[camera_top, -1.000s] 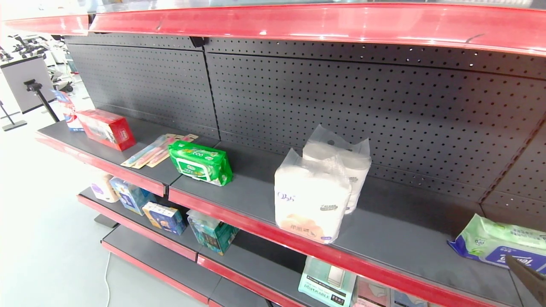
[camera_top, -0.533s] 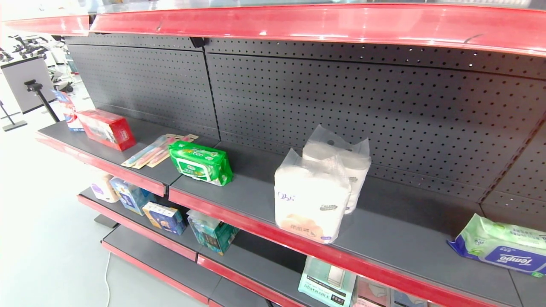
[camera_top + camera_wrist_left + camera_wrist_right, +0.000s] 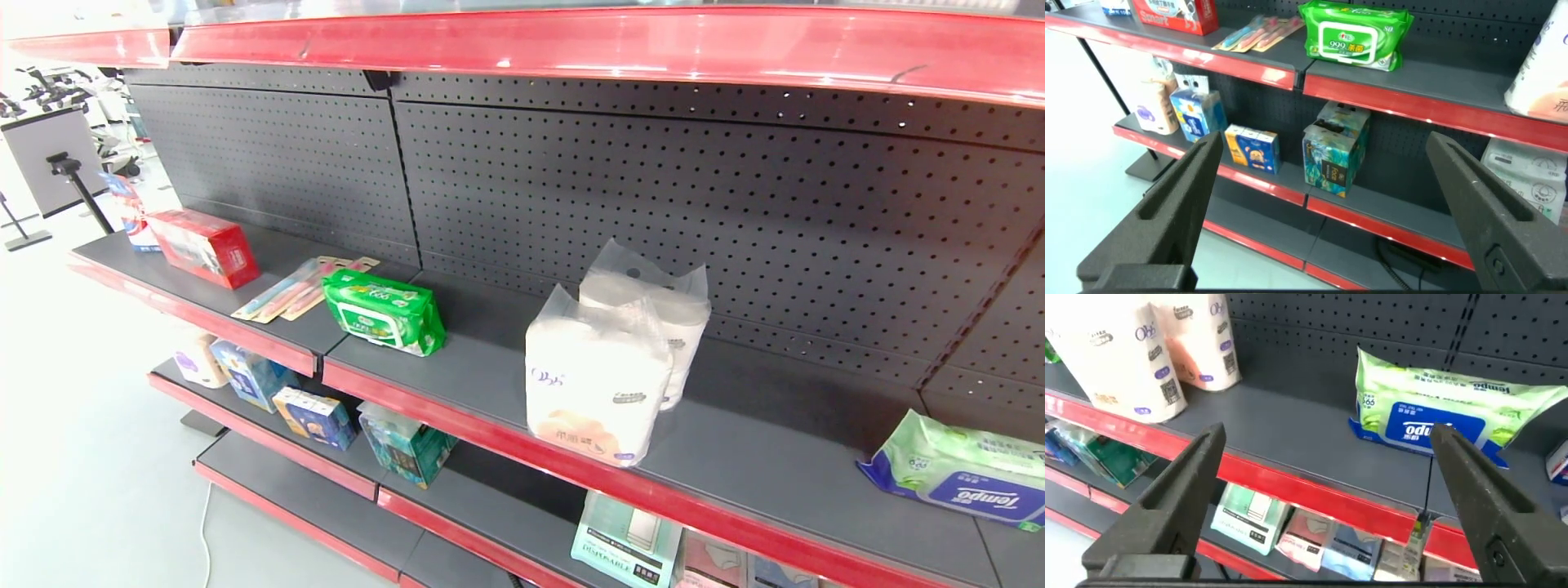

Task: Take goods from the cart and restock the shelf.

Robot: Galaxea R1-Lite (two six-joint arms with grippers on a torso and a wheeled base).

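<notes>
Red-edged shelf [image 3: 490, 359], green wipes pack [image 3: 384, 312], toilet-paper packs [image 3: 600, 384], blue wipes pack [image 3: 963, 478] far right, left gripper [image 3: 1321, 143] and right gripper [image 3: 1327, 433] both spread wide

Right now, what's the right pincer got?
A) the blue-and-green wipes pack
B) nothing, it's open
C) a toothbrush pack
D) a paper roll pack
B: the right pincer stands wide open with nothing between its fingers. The blue-and-green wipes pack lies on the shelf beyond it, clear of both fingers.
</notes>
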